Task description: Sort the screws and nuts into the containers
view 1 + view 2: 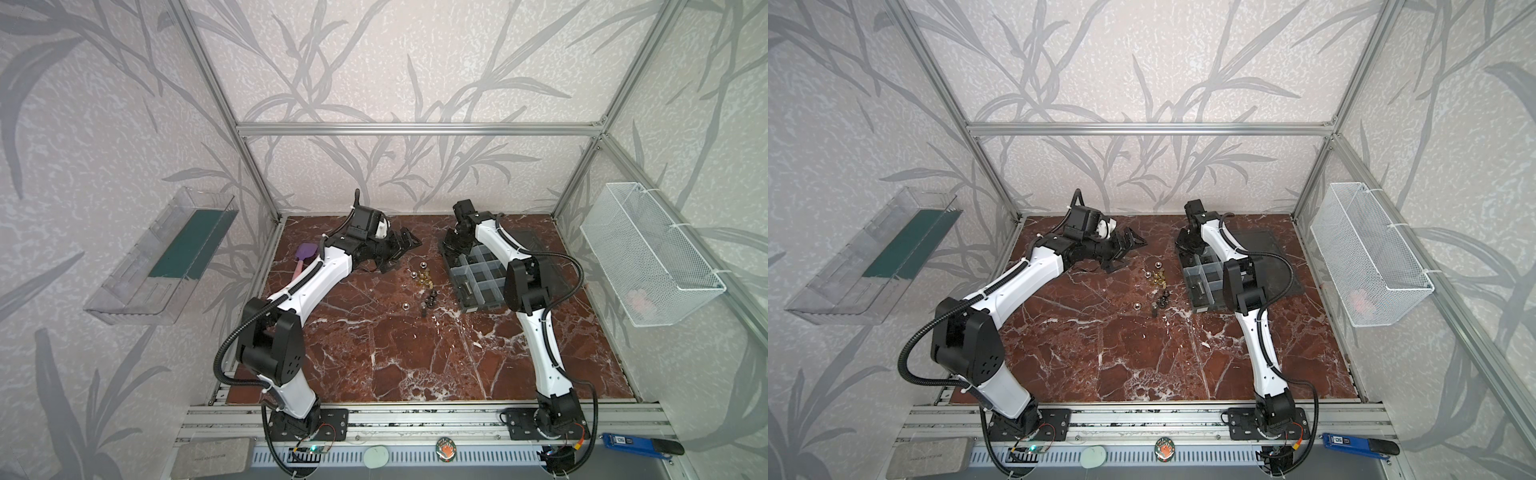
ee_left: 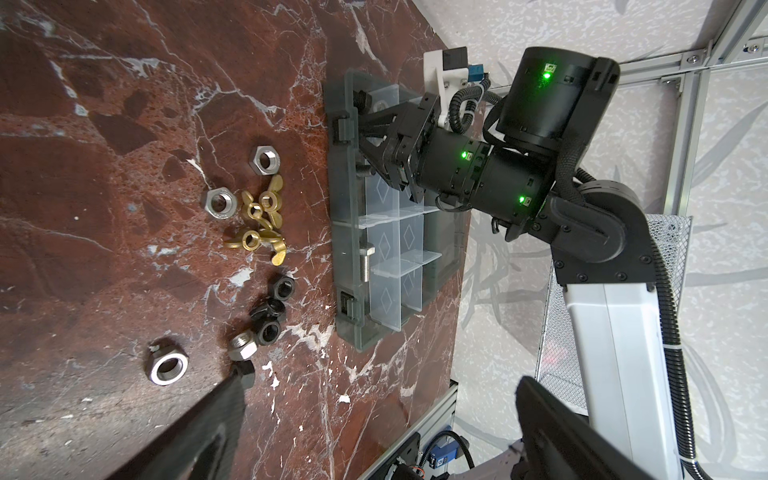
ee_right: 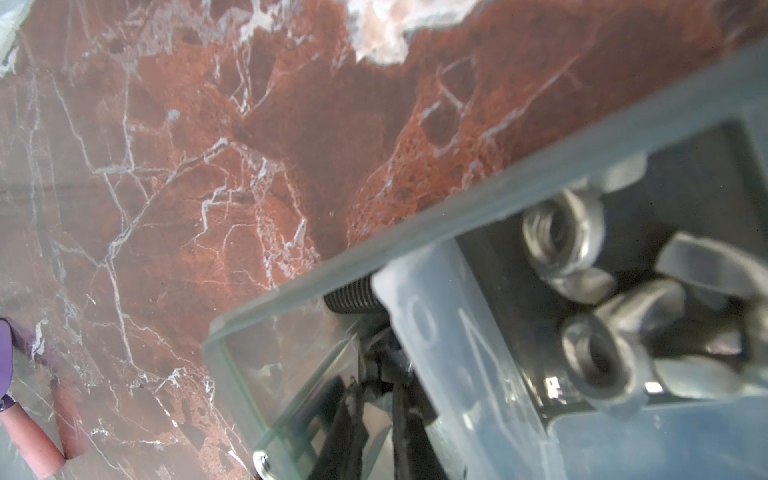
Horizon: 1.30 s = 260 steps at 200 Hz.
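The clear grey organizer box (image 1: 456, 284) (image 1: 1190, 283) (image 2: 353, 232) lies open right of centre. My right gripper (image 1: 452, 246) (image 1: 1186, 245) (image 2: 360, 131) (image 3: 374, 374) reaches down into a far corner container. Its jaws are nearly together on a black screw (image 3: 349, 297) whose threaded shank lies against the box wall (image 3: 457, 203). Grey nuts (image 3: 561, 241) fill the neighbouring container, and a silver screw (image 2: 365, 262) lies in another. Loose silver nuts (image 2: 220, 203), brass wing nuts (image 2: 257, 220) and black nuts (image 2: 272, 307) lie on the marble left of the box (image 1: 419, 276) (image 1: 1156, 278). My left gripper (image 1: 399, 245) (image 1: 1125, 245) (image 2: 386, 415) hovers open and empty behind them.
A purple spatula with a pink handle (image 1: 305, 257) (image 3: 25, 436) lies at the back left under my left arm. The box's open lid (image 1: 540, 245) lies flat behind my right arm. A white wire basket (image 1: 648, 257) hangs on the right wall, a clear shelf (image 1: 166, 253) on the left.
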Each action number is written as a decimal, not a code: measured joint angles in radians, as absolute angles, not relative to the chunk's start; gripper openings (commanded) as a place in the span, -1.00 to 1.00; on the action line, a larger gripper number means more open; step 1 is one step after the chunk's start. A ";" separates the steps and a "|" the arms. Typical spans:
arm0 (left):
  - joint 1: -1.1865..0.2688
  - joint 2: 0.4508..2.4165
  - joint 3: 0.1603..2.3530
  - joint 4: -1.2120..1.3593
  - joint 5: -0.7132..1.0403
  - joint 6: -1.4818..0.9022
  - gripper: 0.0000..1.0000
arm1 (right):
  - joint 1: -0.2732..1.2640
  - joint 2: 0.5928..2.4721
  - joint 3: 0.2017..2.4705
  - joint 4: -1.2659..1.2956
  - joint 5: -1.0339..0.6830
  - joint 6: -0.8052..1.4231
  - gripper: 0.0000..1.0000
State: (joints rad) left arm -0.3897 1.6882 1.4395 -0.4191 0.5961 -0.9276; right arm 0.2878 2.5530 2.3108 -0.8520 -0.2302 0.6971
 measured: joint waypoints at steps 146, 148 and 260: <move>-0.390 1.688 1.439 -0.419 0.596 -0.927 0.99 | 0.285 2.659 2.487 -0.937 -0.248 0.702 -0.77; -0.390 1.688 1.439 -0.419 0.596 -0.927 0.98 | 0.285 2.658 2.483 -0.935 -0.248 0.702 -0.77; -0.388 1.688 1.439 -0.419 0.596 -0.927 0.99 | 0.281 2.636 2.439 -0.896 -0.263 0.706 -1.00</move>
State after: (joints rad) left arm -0.3882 1.6882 1.4395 -0.4194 0.5957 -0.9268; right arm 0.2810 2.6358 2.4393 -0.8959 -0.2634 0.7059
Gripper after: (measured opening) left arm 0.993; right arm 0.051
